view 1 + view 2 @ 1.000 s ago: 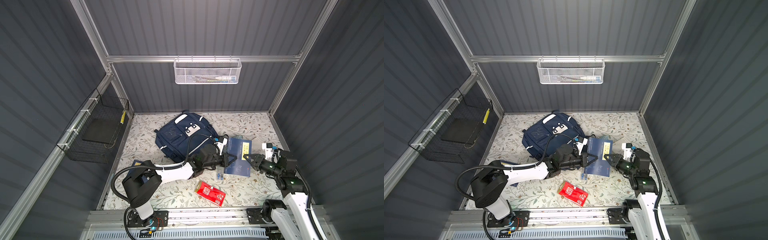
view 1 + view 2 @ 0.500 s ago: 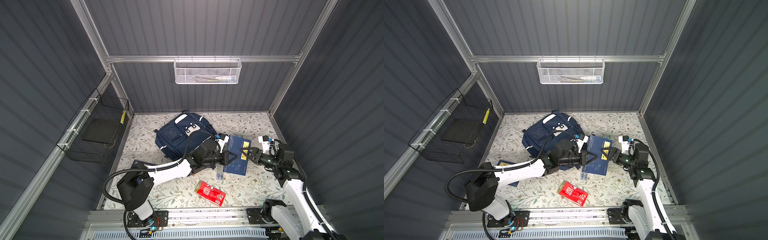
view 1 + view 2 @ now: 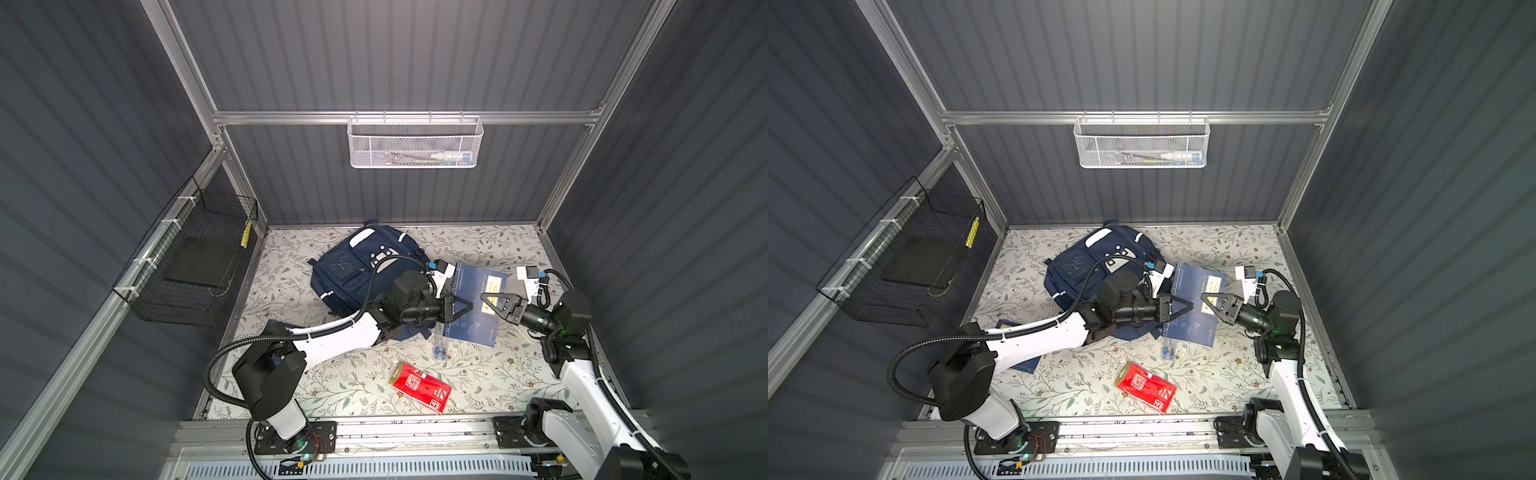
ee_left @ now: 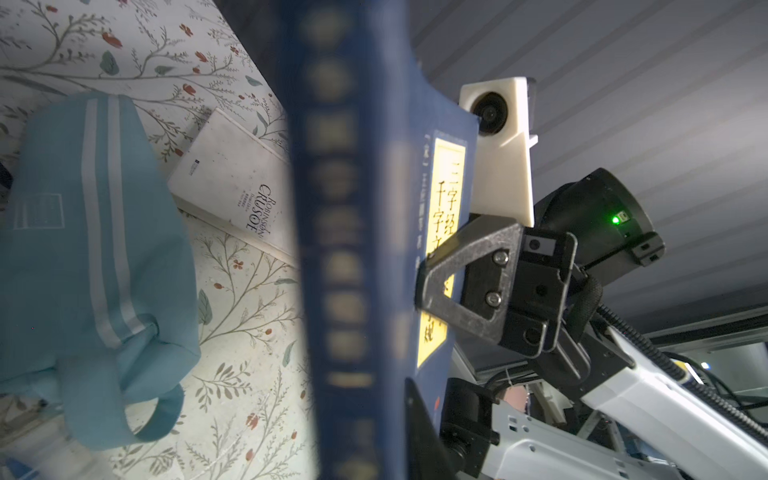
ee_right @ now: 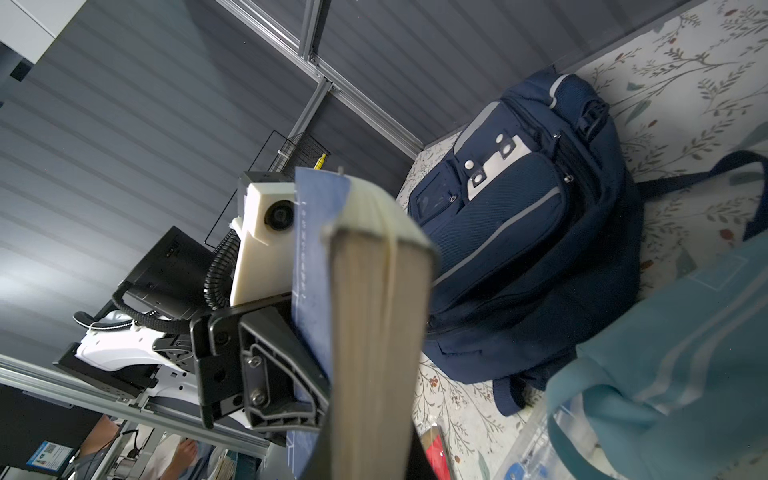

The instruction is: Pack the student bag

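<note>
Centrally, item by item:

- Right tool: black, with triangular open-frame fingers. It is clamped on the fore-edge side of the blue book, with one finger flat on the yellow title label.
- Left tool: same build, set at the spine side with a finger lying along the cover. Whether it presses or sits slack cannot be told.
- Blue book: thick, matte cover, cream page block, held between the two tools.
- Student bag: navy woven fabric with rounded, padded pockets, pale reflective stripes and a white studded patch. It lies front-up on the table toward the back wall, just beside the book on the left arm's side.
- Pouch: soft light-blue cloth with two pale stripes and a loop handle.
- Paperback: white, flat on the table, titled Robinson Crusoe.
- Clear case: small and transparent, with blue contents, near the book's lower edge.
- Red packet: flat, glossy and rectangular, nearer the front rail.
- Table: covered with a pale floral cloth.
- Mesh basket: white perforated metal, hung on the back rail.
- Wire basket: black grid, on the left wall.
</note>
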### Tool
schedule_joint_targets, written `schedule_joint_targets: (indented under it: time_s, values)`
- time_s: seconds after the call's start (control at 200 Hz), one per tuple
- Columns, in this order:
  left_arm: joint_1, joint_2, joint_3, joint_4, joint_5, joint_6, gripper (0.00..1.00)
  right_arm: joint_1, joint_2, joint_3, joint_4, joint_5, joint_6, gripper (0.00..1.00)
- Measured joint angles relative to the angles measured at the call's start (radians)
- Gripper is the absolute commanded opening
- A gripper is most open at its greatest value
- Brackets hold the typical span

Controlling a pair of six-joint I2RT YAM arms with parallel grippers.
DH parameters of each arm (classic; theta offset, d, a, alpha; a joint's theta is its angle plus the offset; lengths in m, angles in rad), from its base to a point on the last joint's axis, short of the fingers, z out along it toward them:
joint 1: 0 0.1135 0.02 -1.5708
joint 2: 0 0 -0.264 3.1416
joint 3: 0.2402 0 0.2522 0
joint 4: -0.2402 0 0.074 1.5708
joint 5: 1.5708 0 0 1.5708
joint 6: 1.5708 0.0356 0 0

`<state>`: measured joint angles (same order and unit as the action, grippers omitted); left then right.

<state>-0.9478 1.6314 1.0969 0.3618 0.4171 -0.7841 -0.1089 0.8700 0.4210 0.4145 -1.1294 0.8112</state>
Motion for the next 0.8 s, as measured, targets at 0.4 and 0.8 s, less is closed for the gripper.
schedule_joint_targets:
  time_s: [0.4, 0.8]
  values:
    - [0.198, -0.124, 0.06, -0.415, -0.41, 0.28, 0.73, -0.001, -0.032, 0.061, -0.233, 0.24, -0.057, 0.0]
    - [0.187, 0.226, 0.161, -0.636, -0.64, 0.644, 0.78, -0.002, -0.016, 0.109, -0.411, 0.443, -0.143, 0.0]
